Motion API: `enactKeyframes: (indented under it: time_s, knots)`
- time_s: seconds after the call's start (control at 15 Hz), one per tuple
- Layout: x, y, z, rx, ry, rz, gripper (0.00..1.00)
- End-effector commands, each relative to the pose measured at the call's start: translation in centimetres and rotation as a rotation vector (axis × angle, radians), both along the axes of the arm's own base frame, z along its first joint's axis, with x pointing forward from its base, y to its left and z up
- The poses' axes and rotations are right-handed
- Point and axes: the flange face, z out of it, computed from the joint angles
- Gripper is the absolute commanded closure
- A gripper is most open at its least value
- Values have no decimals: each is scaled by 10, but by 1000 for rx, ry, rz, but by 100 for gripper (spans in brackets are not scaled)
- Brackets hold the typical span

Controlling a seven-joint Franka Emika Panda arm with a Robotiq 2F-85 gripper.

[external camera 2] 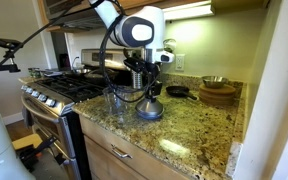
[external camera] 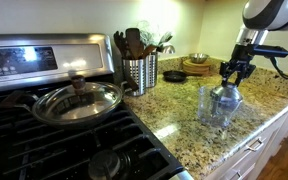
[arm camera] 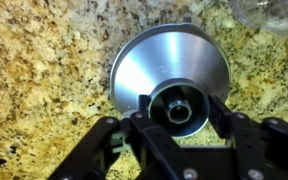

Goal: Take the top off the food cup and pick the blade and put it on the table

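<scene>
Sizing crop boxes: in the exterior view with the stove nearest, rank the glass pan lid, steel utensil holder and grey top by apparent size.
1. glass pan lid, though it is nearest the camera
2. steel utensil holder
3. grey top

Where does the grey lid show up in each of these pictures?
Exterior view: lid right of centre, below the gripper, beside the cup.
Exterior view: lid at centre, on the counter.
Wrist view: lid fills the middle.
Shared landmark: the clear cup next to it.
</scene>
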Motion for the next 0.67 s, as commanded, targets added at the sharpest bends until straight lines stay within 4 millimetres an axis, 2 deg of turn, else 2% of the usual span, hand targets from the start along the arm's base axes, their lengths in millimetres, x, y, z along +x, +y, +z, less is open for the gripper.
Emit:
enactKeyframes:
  time_s: [0.0,0.07,0.13,0.2,0.33,0.4,0.6]
  knots:
    - [-7,-4,1,-9,-28,-14,65]
    - [-11,-3,5,-12,-30,-19,65]
    - [-14,-2,9,-13,-32,-12,27]
    - [-20,-2,18,-15,-28,1,14]
    - [-29,-1,30,-12,-27,15,3]
    - [-34,1,33,-10,-30,20,1]
    - [-53,9,58,-3,-36,30,0]
